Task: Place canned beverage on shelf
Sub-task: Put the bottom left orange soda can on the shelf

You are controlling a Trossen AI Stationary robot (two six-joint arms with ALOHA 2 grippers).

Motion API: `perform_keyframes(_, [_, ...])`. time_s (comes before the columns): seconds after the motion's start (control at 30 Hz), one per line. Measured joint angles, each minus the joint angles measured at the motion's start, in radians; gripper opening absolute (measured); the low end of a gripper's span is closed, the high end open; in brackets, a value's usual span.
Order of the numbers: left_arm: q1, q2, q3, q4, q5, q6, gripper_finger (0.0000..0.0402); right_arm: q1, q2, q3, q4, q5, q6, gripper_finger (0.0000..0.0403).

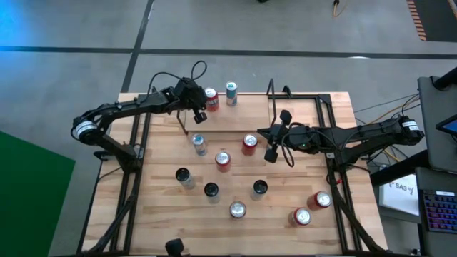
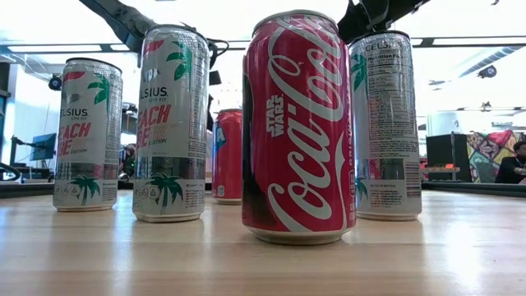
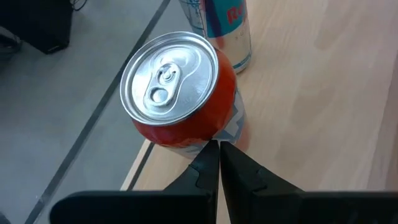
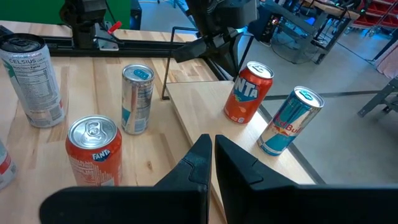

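Observation:
An orange Fanta can (image 1: 211,96) (image 3: 186,112) (image 4: 247,93) stands upright on the light wooden floor of the shelf (image 1: 239,118) (image 4: 199,102) at the table's far edge. A blue and silver Red Bull can (image 1: 231,91) (image 4: 289,121) is beside it. My left gripper (image 1: 197,107) (image 3: 218,149) is shut, with its tips right at the orange can's lower side. Over the middle right of the table my right gripper (image 1: 263,133) (image 4: 212,146) hangs shut and holds nothing. It points toward the shelf. My left gripper has its shut fingertips (image 3: 211,148) at the orange can's side wall, low down (image 3: 208,138), slanting down from the table's left. I cannot tell whether they touch it. The can stands upright on the shelf floor.
Several loose cans stand on the table: a slim silver one (image 1: 199,143), red ones (image 1: 223,160) (image 1: 249,144) (image 1: 322,200), dark-topped ones (image 1: 183,175) (image 1: 260,187). A Coca-Cola can (image 2: 297,123) fills the low view. A thin black upright rod (image 1: 271,93) ends the shelf.

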Motion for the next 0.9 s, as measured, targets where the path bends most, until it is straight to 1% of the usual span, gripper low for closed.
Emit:
perform_keyframes(0.07, [-0.001,-0.003,0.000,-0.017,0.014,0.002,0.0000,0.000,0.000,0.000,0.000,0.000,0.000,0.0012])
perform_keyframes(0.2, [0.000,-0.003,0.000,-0.064,0.135,0.006,0.0000,0.000,0.000,0.000,-0.001,0.000,0.000,0.0012])
perform_keyframes(0.27, [-0.002,-0.002,0.000,-0.061,0.161,0.007,0.0000,0.000,0.000,0.000,-0.002,0.000,0.000,0.0012])
perform_keyframes(0.67, [0.000,0.007,0.000,0.036,0.154,0.008,0.0000,0.000,0.000,0.000,-0.005,0.000,0.000,0.0012])
perform_keyframes(0.9, [0.005,0.007,0.000,0.049,0.152,0.008,0.0000,0.000,0.000,0.000,-0.006,0.000,0.000,0.0012])
